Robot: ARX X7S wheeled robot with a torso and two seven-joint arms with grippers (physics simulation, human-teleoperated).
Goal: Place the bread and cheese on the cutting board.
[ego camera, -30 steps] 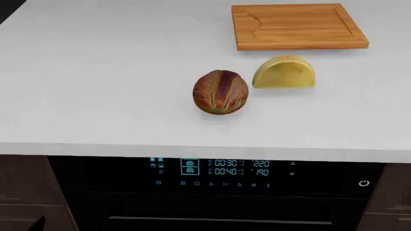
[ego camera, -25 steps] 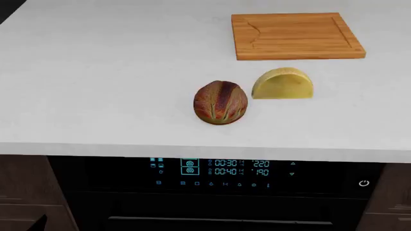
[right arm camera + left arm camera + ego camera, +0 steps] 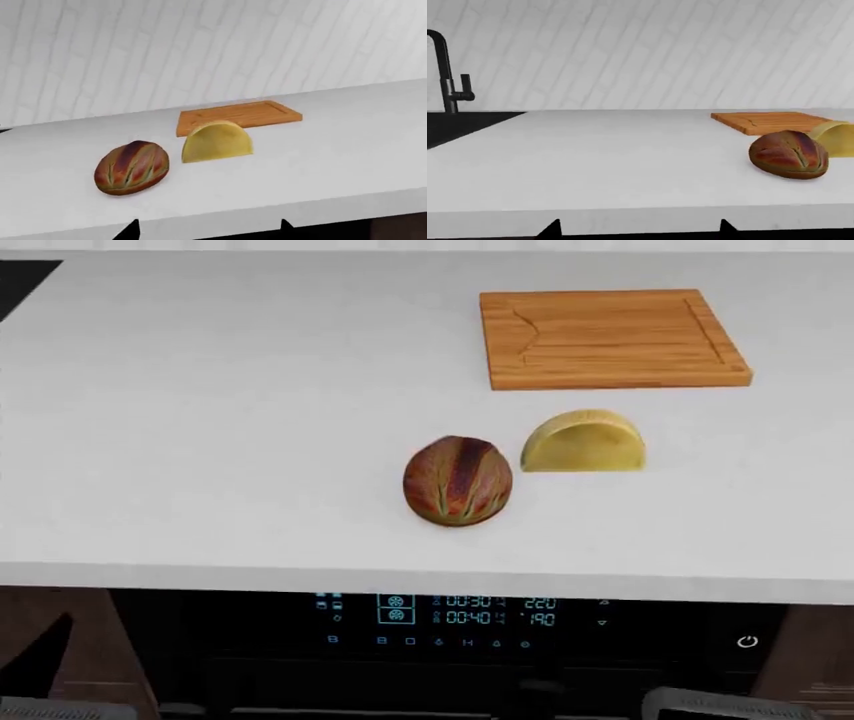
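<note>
The bread [image 3: 458,481], a reddish-brown streaked loaf, lies on the white counter near its front edge. The cheese [image 3: 583,443], a pale yellow half-wheel, stands just right of and behind it, a small gap apart. The cutting board [image 3: 611,338] lies empty further back, notch end to the left. My left gripper [image 3: 639,229] is open and empty, low before the counter edge; the bread [image 3: 789,154] is ahead to its right. My right gripper [image 3: 209,227] is open and empty, also low before the edge, facing the bread [image 3: 131,167], cheese [image 3: 217,141] and board [image 3: 238,115].
A black sink corner [image 3: 22,282] lies at the counter's far left, with a black faucet [image 3: 449,75]. An oven with a lit display [image 3: 441,618] sits under the counter. A white tiled wall [image 3: 200,50] stands behind. Grey arm parts [image 3: 714,705] show at the bottom corners.
The head view has shifted, so bread, cheese and board sit lower in the picture. They keep their places on the counter. Grey arm parts have come into view at the bottom corners.
</note>
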